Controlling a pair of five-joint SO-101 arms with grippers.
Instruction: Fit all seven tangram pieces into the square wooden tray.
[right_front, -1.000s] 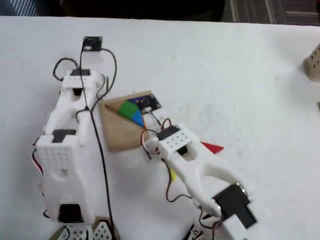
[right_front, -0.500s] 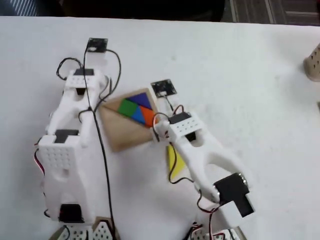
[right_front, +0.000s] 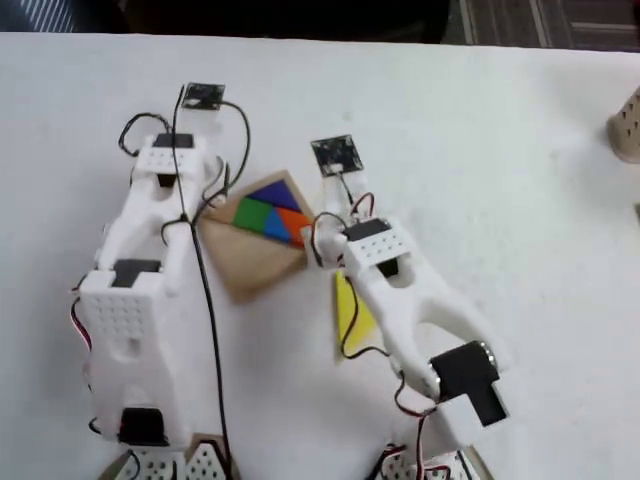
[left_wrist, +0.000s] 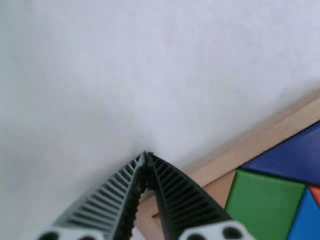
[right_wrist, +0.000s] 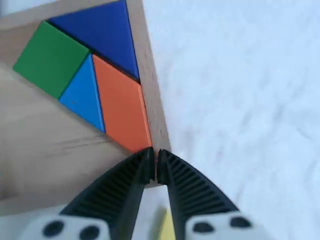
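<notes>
Right claw (right_wrist: 154, 152), pinched closed and empty, sits at the tray (right_wrist: 149, 90) rim just beside the orange piece (right_wrist: 122, 107).

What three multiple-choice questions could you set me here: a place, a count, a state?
1. Where is the yellow piece? A) in the wooden tray B) on the table beside the tray C) in a pincer
2. How many coloured pieces lie in the tray? A) four B) two C) seven
3. How is the right pincer? A) wide open B) shut on a piece C) shut, holding nothing
B: it lies on the table outside the rim. A: green square, dark blue triangle, light blue triangle, orange parallelogram. C: nothing between its closed fingers.
</notes>
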